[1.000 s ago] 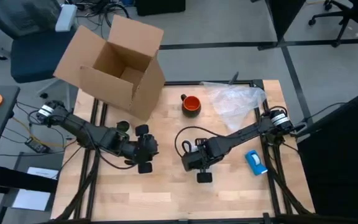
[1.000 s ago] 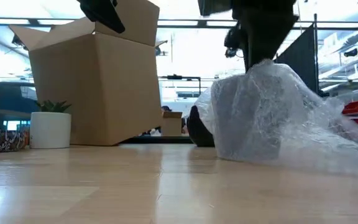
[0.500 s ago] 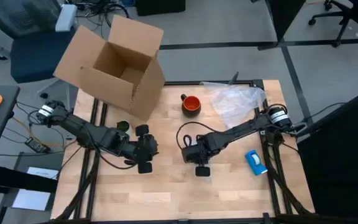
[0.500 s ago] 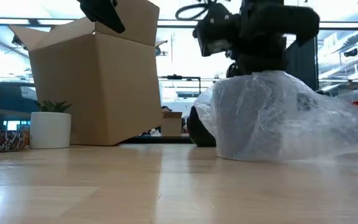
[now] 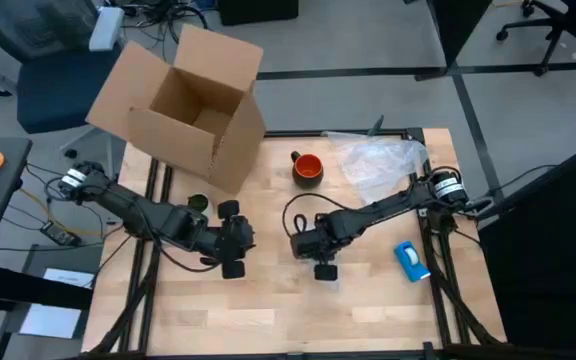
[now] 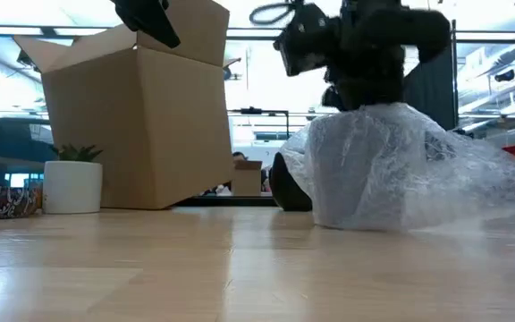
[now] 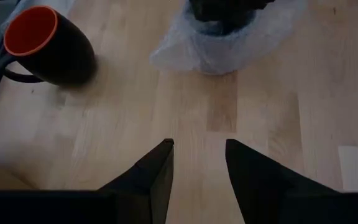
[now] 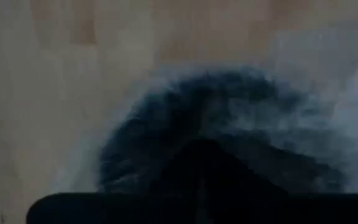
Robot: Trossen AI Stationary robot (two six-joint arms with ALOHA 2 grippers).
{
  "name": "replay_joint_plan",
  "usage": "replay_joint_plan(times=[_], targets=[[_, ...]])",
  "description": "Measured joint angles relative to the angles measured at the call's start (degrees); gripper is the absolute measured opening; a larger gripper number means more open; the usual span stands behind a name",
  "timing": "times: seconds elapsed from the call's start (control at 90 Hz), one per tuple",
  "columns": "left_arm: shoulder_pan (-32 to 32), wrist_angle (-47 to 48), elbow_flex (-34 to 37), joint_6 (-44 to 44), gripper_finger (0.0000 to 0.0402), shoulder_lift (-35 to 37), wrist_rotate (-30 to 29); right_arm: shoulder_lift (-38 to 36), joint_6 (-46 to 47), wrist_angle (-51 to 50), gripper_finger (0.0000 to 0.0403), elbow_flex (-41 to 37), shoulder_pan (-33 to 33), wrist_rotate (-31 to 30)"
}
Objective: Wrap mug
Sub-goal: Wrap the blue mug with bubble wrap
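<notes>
The orange-red mug (image 5: 308, 167) stands upright on its base at the table's far middle, with its dark handle toward the left. It also shows in the left wrist view (image 7: 42, 46). A clear bubble wrap sheet (image 5: 378, 165) lies to the mug's right and reaches toward the table's middle. My right gripper (image 5: 308, 250) is over the middle of the table, shut at the top of a second, dark mug in its own bubble wrap (image 7: 219, 43). My left gripper (image 7: 197, 155) hovers open to its left, clear of everything (image 5: 240, 238). My right gripper is shut at the top of this wrapped mug (image 7: 216, 28) and comes at it from above. The wrap drapes over its fingers (image 8: 197, 162) and hides the place of contact. The wrap bulges below the gripper, its lower part (image 6: 392, 206) resting on the table.
An open cardboard box (image 5: 183, 105) leans at the table's far left corner. A blue tape dispenser (image 5: 411, 260) lies near the right edge. A small potted plant (image 6: 72, 183) stands by the box. Bare wood (image 5: 268, 310) fills the near half of the table.
My right gripper has moved a little toward the table's left and far edges, drawing the wrap with it. In the low view the gripper has come into sight above the wrap, and the wrap has changed from a steep heap into a wider mound.
</notes>
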State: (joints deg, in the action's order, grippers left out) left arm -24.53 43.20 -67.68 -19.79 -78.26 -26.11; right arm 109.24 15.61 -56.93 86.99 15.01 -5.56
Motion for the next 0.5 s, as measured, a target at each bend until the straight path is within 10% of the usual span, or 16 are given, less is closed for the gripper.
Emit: replay_joint_plan(times=[0.5], targets=[[0.0, 0.0, 0.0, 0.0, 0.0129, 0.0, 0.0, -0.1, 2.2, -12.2, 0.0000, 10.1, 3.0, 1.5]])
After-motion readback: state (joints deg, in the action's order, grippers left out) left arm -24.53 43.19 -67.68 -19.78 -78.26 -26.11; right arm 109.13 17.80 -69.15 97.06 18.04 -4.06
